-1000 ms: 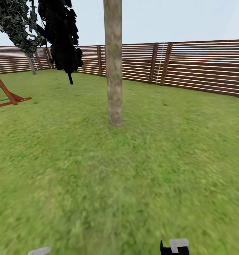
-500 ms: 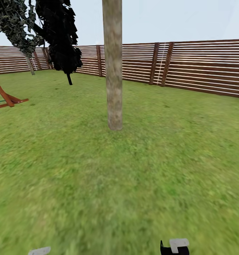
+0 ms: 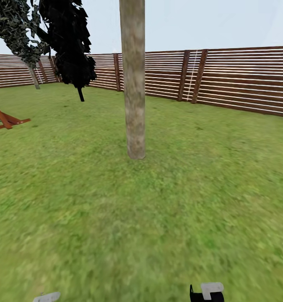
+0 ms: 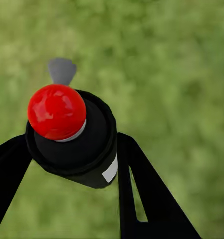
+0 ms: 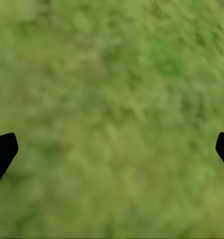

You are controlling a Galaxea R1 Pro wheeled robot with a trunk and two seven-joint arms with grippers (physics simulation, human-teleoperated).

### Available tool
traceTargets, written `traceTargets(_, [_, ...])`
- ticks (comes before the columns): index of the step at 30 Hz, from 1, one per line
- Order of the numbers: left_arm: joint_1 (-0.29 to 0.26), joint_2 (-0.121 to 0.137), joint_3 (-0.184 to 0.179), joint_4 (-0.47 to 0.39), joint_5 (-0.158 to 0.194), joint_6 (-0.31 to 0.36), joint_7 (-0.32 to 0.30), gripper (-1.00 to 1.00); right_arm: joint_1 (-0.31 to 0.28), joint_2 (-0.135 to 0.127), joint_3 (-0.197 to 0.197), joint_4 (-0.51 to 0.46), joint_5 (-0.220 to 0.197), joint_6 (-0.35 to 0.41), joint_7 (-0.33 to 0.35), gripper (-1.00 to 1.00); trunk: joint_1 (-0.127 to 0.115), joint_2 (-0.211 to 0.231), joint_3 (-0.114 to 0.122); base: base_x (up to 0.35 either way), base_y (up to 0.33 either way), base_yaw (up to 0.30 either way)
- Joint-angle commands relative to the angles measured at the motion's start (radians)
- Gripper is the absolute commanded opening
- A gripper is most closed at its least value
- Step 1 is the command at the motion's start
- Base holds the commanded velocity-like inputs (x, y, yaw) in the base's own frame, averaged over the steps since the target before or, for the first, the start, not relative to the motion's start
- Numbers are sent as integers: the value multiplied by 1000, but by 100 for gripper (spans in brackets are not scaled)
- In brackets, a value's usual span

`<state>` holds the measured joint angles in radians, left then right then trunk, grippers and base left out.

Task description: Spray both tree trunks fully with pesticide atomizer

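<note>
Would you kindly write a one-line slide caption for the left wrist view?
Left gripper fingers clamp the red-topped pesticide atomizer above blurred green lawn.

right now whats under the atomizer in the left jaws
Blurred green grass lies under the pesticide atomizer, held off the ground. The patch straight beneath is covered by the bottle itself.

We've got blurry green grass lawn point(image 3: 179, 201) everywhere, brown horizontal-slat wooden fence point(image 3: 242, 79) from 10 to 2 o'clock, and pale hazy sky point(image 3: 208, 23) overhead.
</note>
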<state>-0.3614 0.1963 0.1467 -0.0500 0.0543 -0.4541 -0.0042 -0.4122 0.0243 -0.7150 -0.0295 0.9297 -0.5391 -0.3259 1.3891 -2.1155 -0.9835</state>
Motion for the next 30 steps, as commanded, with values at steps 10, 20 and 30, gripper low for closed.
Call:
traceTargets(10, [-1,0,-1,2,6,-5,0,-100,0,0,-6,0,11,-1,-6,100,0,0,-1,338,0,0])
traceTargets(20, [-1,0,-1,1,6,-5,0,-100,0,0,-6,0,11,-1,-6,100,0,0,-1,338,0,-36])
traceTargets(30, [-1,-1,-1,2,8,-3,-1,-100,0,-1,-9,-5,7,-1,-11,100,0,0,-1,338,0,-35])
